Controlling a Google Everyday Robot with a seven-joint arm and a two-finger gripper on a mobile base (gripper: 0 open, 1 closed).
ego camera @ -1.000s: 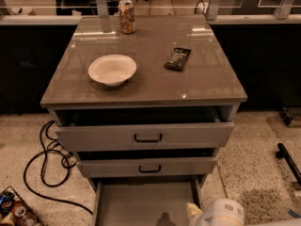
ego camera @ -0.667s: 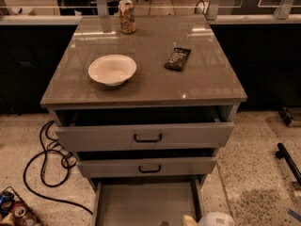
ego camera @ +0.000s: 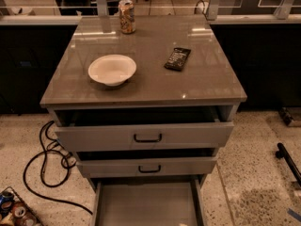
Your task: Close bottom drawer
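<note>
Bottom drawer [ego camera: 146, 205]: bottom centre of frame, pulled far out beneath middle drawer [ego camera: 146, 166]; plain grey interior showing; front panel cut off by lower edge. Likely rigid sheet metal, light, running on slides; push squarely at front centre. Gripper: out of frame; grasp state cannot tell.

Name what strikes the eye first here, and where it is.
All three drawers of the grey cabinet stand open, the bottom drawer pulled out furthest, at the lower edge. On its top sit a white bowl, a flat black object and a can at the back. The gripper is out of view.
</note>
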